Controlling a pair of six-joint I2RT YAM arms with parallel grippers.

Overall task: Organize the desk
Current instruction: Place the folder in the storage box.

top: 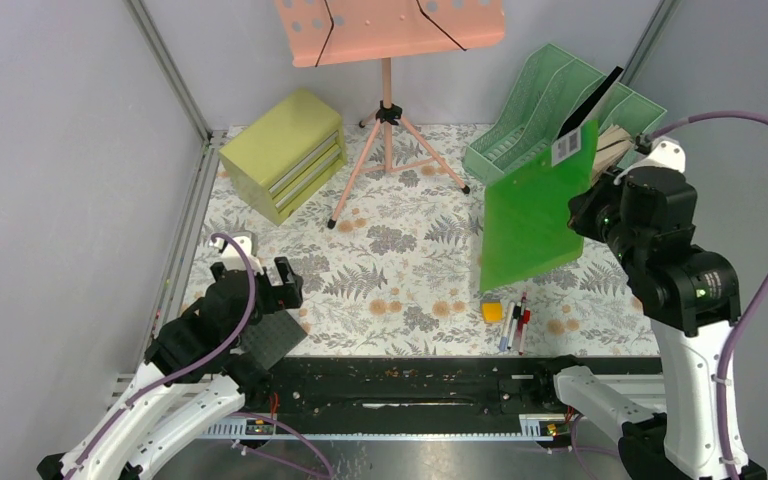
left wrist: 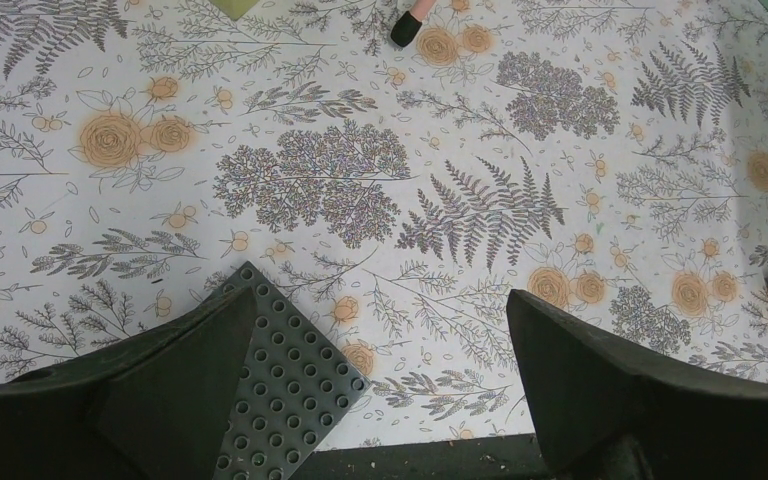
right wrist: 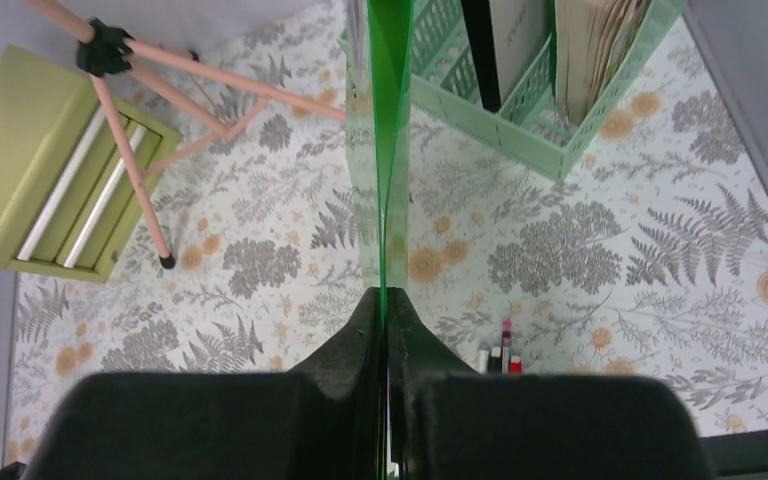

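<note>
Inspection finds the desk, a fern-and-flower printed tabletop with metal rails at its edges, filling the floor of the enclosure in front of both arm bases. The right gripper is clamped tight on the near edge of a green folder, its two fingers pressed flat against either face. The folder stands on edge at the right of the desk, tilted, with a white barcode label at its upper corner; whether its lower corner touches the surface cannot be determined. Just behind it sits a mint-green file organizer holding papers and a dark board. The left gripper hangs low over the near left corner with its jaws spread wide and nothing between them. A grey studded plate lies flat beneath its left finger, at the desk's front edge. A small yellow block and several pens lie together near the front edge, below the folder. An olive-yellow drawer cabinet stands at the rear left, and a pink music stand at the rear centre, its tripod feet on the desk.
</note>
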